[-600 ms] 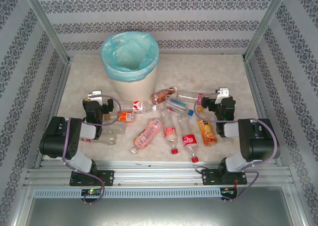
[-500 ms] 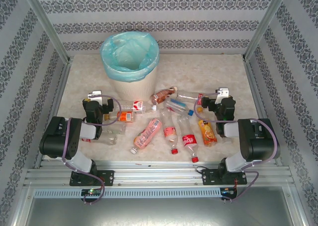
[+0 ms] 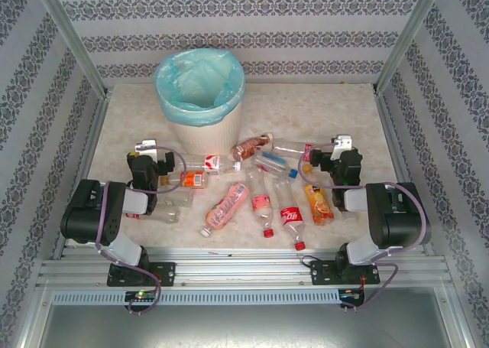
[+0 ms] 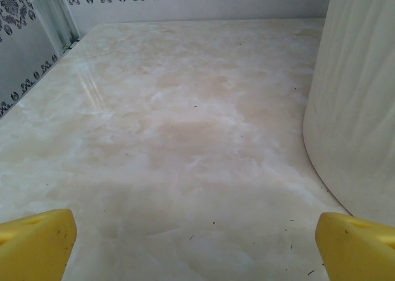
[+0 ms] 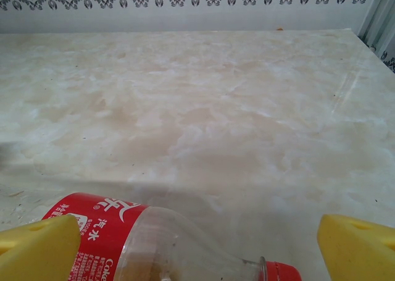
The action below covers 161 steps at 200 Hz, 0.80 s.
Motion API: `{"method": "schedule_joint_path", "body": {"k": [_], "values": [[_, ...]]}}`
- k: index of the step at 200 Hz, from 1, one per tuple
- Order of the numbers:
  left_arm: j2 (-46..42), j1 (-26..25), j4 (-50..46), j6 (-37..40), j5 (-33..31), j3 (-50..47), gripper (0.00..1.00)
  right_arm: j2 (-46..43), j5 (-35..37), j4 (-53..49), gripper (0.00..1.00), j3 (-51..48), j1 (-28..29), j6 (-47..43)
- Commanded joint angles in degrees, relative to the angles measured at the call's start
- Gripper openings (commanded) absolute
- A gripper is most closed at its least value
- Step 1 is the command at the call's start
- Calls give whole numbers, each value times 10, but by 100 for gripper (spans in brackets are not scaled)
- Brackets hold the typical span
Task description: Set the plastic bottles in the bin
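Lying at the wide-parted right tool (image 5: 197,251), a red-capped, red-labelled bottle (image 5: 157,244) marked "汽水"; left tool (image 4: 197,244) equally parted.

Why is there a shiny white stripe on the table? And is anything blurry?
Left wrist view: light bounces off the glossy table as a pale streak at left; the yellow fingertips at the bottom corners look slightly soft. Right wrist view: a similar streak at right, and the red-labelled bottle looks sharp. Top external view: evenly lit, with faint shadows.
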Motion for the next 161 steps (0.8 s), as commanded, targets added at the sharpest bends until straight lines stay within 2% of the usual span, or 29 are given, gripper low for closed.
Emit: {"method": "schedule_joint_path", "body": {"k": [1, 58, 86, 98, 131, 161], "values": [[-1, 3, -7, -9, 1, 8, 100, -6, -9, 7, 98, 7, 3, -1], [-26, 5, 4, -20, -10, -13, 100, -7, -10, 10, 98, 5, 3, -2], [-30, 4, 47, -13, 0, -35, 100, -29, -8, -4, 98, 5, 2, -1], [-49, 4, 53, -7, 1, -43, 100, -61, -5, -33, 98, 5, 2, 1], [-169, 4, -73, -14, -10, -30, 100, -179, 14, -105, 98, -6, 5, 6], [-256, 4, -56, -2, -22, -52, 98, -306, 35, -267, 97, 17, 12, 51]]}}
